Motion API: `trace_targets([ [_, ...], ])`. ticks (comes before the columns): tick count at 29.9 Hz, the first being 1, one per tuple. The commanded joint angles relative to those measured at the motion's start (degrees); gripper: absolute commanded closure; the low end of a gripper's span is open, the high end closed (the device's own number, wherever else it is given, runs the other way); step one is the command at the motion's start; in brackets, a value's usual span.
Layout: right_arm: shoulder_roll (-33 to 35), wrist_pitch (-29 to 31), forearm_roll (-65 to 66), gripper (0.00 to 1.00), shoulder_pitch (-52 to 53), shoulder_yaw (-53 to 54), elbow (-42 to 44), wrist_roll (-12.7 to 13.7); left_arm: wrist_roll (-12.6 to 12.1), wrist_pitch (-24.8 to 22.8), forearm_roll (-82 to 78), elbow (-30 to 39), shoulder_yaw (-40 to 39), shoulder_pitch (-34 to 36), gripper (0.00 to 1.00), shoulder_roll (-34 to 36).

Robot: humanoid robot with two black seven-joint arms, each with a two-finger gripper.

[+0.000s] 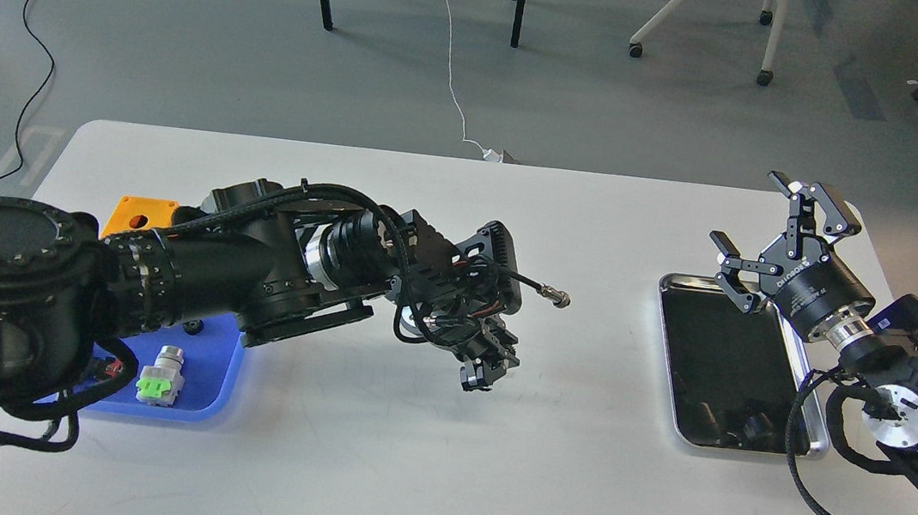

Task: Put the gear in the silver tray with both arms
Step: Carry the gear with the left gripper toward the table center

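Left pincer (485, 373): points down over the bare table (365, 471), between the two trays; seen small and dark, so I cannot tell whether it is released, clenched or grasping anything.
Right pincer (746, 209): released, fingers spread wide, tilted up and to the left above the far corner of the silver tray (669, 359).
Gear: not plainly identifiable. It may sit hidden at the left pincer's tips. A small dark piece (193, 327) on the blue tray (226, 369), just beside the left arm, could also be one.
Silver tray: lies flat on the table at the right, well apart from the blue tray. Dark shapes in its mirror-like bottom near the front rim may be reflections or parts; which, I cannot tell.
Blue tray: also holds a grey-and-green connector (162, 377); an orange block (140, 213) stands at its far edge.
Handling, judged: a gear of this kind is probably small, rigid and light, with hard smooth faces that can slip. Pinching across opposite teeth or flat faces should hold best.
Step, judged: carrying toward a handover or the silver tray; placement is not yet done.
Risk, judged: a small part dropped on the polished bottom may bounce or slide.
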State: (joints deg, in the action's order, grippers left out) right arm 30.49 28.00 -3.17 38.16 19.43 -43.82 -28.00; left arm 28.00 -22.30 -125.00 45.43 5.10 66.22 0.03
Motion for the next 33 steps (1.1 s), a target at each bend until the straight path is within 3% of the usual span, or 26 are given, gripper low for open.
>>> trace_targets([
  [1, 0.01, 0.0, 0.0, 0.01, -0.37, -0.01, -0.03, 0.0, 0.0, 0.94, 0.0, -3.85, 1.05, -0.74, 0.85, -0.03],
  [33, -0.08, 0.0, 0.0, 0.01, -0.37, -0.01, 0.05, 0.0, 0.0, 0.76, 0.0, -0.52, 0.7, -1.45, 0.79, -0.03],
])
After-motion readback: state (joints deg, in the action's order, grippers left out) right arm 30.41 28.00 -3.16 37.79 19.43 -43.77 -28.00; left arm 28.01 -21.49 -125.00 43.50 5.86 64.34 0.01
